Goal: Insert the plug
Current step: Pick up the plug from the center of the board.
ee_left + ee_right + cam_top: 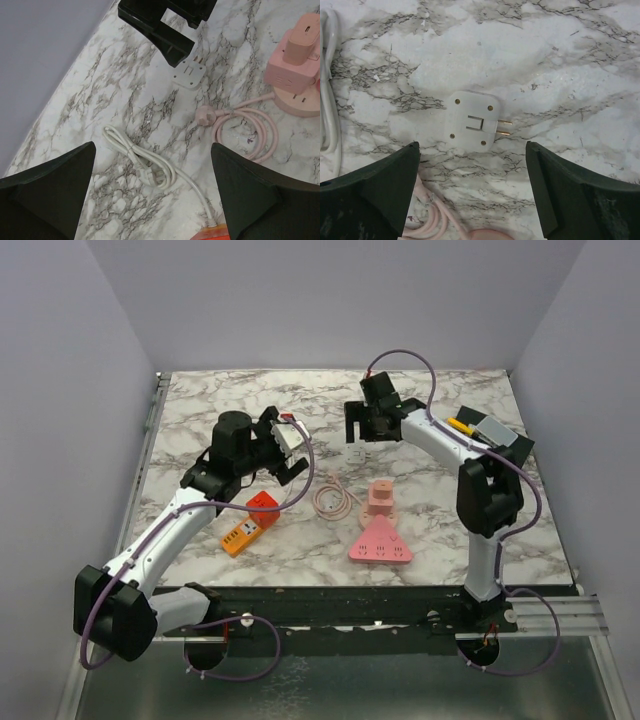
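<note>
R gripper [471, 145] is open: its fingers are spread wide in the R wrist view and grip nothing. The white adapter plug [472, 121] lies flat on the marble table [200, 410] between them, touching neither finger. Its back plate faces up and its two brass prongs [505, 127] point to 3 o'clock in that view.

In the top view the plug sits just under the R gripper, at approx. 12 o'clock from the pink triangular power strip [380, 540] and well apart from it. A pink cube adapter [380, 498] stands on a round pink base just beyond the strip's far corner. The pink cable coil [333, 495] lies at approx. 10 o'clock from the strip. Its pink plug end [205, 115] rests on the table near the white adapter, not touching it.

L gripper [152, 145] is also open, with the jaws wide and empty. It hangs above the table at approx. 9 o'clock from the white adapter. A loosely bundled white cable [145, 162] lies below it on the marble. The orange power strip [250, 525] lies at 9 o'clock from the pink strip, near the L arm.
</note>
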Motion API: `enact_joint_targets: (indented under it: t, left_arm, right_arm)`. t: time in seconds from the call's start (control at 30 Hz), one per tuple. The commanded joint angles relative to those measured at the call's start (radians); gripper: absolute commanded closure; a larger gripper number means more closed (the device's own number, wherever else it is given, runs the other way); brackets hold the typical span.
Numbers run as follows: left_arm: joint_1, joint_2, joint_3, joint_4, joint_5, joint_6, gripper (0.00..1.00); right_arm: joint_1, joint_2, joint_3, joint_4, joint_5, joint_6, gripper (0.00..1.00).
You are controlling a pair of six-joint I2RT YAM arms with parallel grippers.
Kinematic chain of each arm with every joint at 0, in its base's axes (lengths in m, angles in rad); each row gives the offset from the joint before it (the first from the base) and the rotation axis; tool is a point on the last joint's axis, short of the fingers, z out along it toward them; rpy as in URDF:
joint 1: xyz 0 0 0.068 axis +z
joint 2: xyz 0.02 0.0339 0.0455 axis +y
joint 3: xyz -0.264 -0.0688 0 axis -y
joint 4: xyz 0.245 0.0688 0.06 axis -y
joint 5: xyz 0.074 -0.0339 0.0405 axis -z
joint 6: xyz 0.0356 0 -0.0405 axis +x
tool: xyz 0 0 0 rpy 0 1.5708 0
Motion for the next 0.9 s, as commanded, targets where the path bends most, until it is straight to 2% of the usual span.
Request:
enact_joint_targets:
  t: [0.0, 0.47, 0.87]
  left_arm:
    - [0.010, -0.029, -0.029, 0.001, -0.026, -0.056, 0.01]
    - [0.013, -0.070, -0.046, 0.002, -0.062, -0.078, 0.01]
    - [0.014, -0.100, -0.047, 0.015, -0.082, -0.074, 0.01]
  right_arm:
    - [0.029, 0.099, 0.087, -0.060, 0.074, -0.033, 0.10]
    - [0.052, 0.319, 0.286, -0.145, 0.070, -0.091, 0.11]
    - [0.070, 0.377, 0.303, -0.185, 0.058, -0.080, 0.19]
